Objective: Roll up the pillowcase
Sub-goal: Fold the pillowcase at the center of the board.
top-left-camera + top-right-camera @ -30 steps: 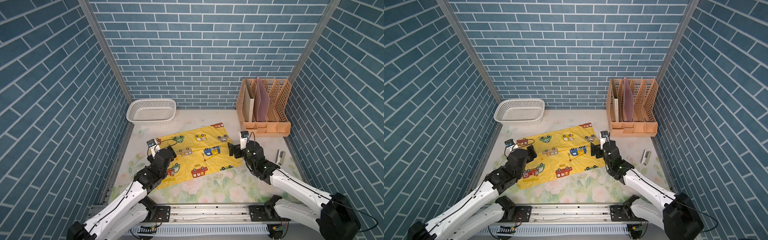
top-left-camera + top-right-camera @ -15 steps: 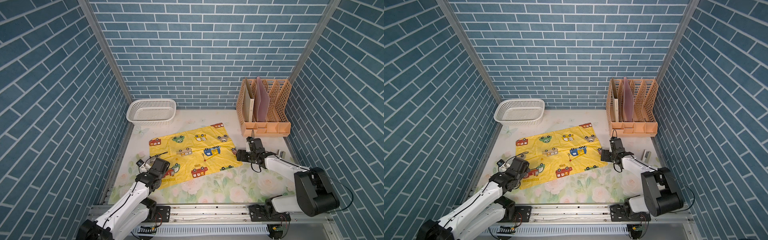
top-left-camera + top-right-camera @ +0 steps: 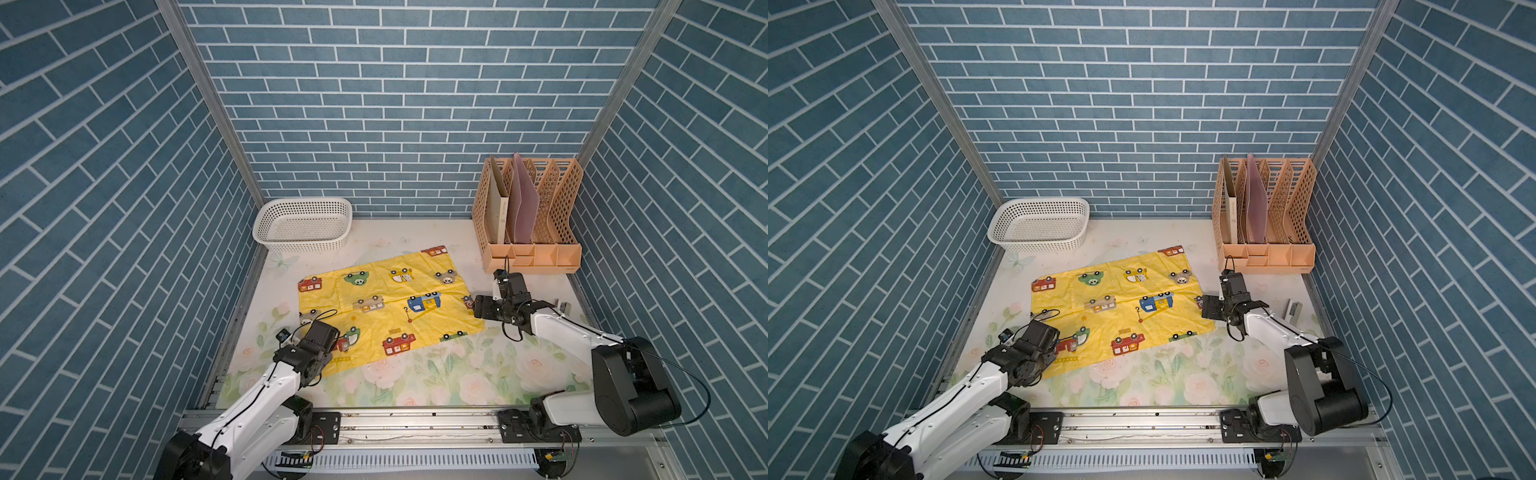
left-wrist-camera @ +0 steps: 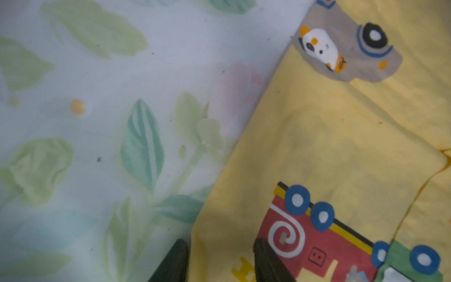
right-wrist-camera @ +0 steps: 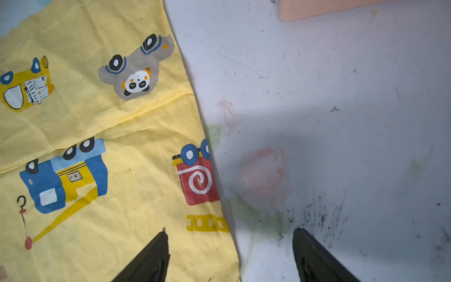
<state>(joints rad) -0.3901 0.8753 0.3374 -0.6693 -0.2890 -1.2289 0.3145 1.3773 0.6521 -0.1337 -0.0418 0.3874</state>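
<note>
Both top views look down from high in front; wrist cameras sit close over pillowcase (image 4: pixel 341 146) edges.

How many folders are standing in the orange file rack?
2: a tan folder in the file rack's end slot nearest the basket, a pink folder in the next slot. None seem hidden.

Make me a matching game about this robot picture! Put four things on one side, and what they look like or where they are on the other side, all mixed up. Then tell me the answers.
Things:
1. pillowcase
2. basket
3. file rack
4. right gripper

Descriptions:
A. white with lots of little holes, in a back corner
B. peach coloured, with a pink folder standing in it
C. open, straddling one edge of the cloth
D. yellow with cartoon cars, spread out flat

Pairs: 1-D, 2-A, 3-B, 4-C
</note>
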